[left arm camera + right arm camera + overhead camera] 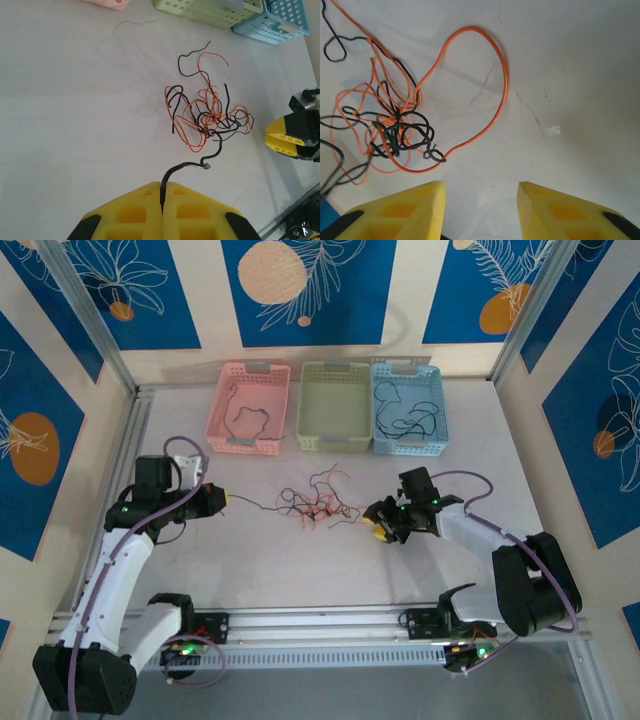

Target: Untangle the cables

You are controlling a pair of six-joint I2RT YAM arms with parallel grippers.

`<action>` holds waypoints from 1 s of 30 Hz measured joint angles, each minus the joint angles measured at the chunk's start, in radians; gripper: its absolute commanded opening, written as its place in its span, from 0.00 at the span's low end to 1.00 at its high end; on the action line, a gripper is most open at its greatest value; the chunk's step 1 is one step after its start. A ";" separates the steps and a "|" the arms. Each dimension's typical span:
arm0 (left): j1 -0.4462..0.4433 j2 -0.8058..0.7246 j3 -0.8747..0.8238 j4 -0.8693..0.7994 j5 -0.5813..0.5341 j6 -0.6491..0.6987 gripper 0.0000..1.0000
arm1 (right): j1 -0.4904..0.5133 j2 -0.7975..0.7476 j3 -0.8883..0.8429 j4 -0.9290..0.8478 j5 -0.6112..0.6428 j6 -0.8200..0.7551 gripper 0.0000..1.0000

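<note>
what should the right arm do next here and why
Probably ease the right pincer forward onto the clump and close. Its jaws stand open just short of the orange loop, while the left pincer is shut on a black cable running into that knot, so it likely needs an anchor to pull against.

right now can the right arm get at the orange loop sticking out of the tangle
Probably yes: the right gripper is open and the orange loop lies ahead of it on the table, nothing between.
</note>
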 measured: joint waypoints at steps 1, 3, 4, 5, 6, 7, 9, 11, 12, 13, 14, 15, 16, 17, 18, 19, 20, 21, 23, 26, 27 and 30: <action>0.000 -0.004 0.000 0.000 -0.002 0.000 0.00 | 0.006 0.000 0.000 0.019 -0.003 0.036 0.42; 0.000 -0.010 0.000 0.000 -0.005 0.000 0.00 | 0.015 0.004 0.000 0.047 -0.009 0.097 0.41; 0.000 -0.012 0.000 0.000 -0.006 0.000 0.00 | 0.017 0.007 0.000 0.058 -0.011 0.133 0.41; 0.000 -0.013 0.000 0.000 -0.006 0.000 0.00 | 0.018 0.011 -0.001 0.064 -0.011 0.159 0.41; 0.000 -0.013 0.000 0.000 -0.007 0.000 0.00 | 0.017 0.014 -0.003 0.074 -0.011 0.187 0.40; 0.000 -0.014 0.000 0.000 -0.007 0.000 0.00 | 0.017 0.014 -0.010 0.086 -0.010 0.214 0.40; 0.000 -0.014 0.000 0.000 -0.007 0.000 0.00 | 0.016 0.014 -0.029 0.109 -0.008 0.259 0.39; 0.000 -0.014 0.000 0.000 -0.007 0.000 0.00 | 0.016 0.020 -0.047 0.127 -0.008 0.296 0.39; 0.000 -0.014 0.000 0.000 -0.007 0.000 0.00 | 0.016 0.031 -0.049 0.134 -0.011 0.310 0.39; 0.000 -0.014 0.000 0.000 -0.007 0.000 0.00 | 0.016 0.047 -0.049 0.145 -0.013 0.324 0.39; 0.000 -0.014 0.000 0.000 -0.007 0.000 0.00 | 0.016 0.060 -0.049 0.152 -0.015 0.336 0.39; 0.000 -0.014 0.000 0.000 -0.007 0.000 0.00 | 0.016 0.075 -0.049 0.156 -0.016 0.347 0.39; 0.000 -0.014 0.000 0.000 -0.008 0.000 0.00 | 0.016 0.089 -0.049 0.157 -0.017 0.354 0.38; 0.000 -0.015 0.000 0.000 -0.011 0.000 0.00 | 0.016 0.101 -0.048 0.157 -0.018 0.360 0.38; 0.000 -0.017 0.000 0.000 -0.013 0.000 0.00 | 0.016 0.115 -0.046 0.158 -0.019 0.368 0.38; 0.000 -0.021 0.000 0.000 -0.015 0.000 0.00 | 0.016 0.126 -0.045 0.160 -0.019 0.375 0.38; 0.000 -0.024 0.000 0.000 -0.015 0.000 0.00 | 0.016 0.132 -0.044 0.162 -0.019 0.379 0.38; 0.000 -0.027 0.000 0.000 -0.016 0.000 0.00 | 0.016 0.138 -0.042 0.164 -0.020 0.386 0.38; 0.000 -0.032 0.000 -0.001 -0.018 0.000 0.00 | 0.010 0.150 -0.034 0.167 -0.027 0.394 0.38; 0.000 -0.033 0.000 -0.002 -0.018 0.000 0.00 | 0.003 0.176 -0.017 0.167 -0.043 0.404 0.37; 0.000 -0.033 0.000 -0.003 -0.018 0.000 0.00 | 0.002 0.182 -0.011 0.169 -0.046 0.406 0.37; -0.001 -0.033 0.000 -0.008 -0.018 0.000 0.00 | 0.001 0.205 0.006 0.187 -0.047 0.409 0.37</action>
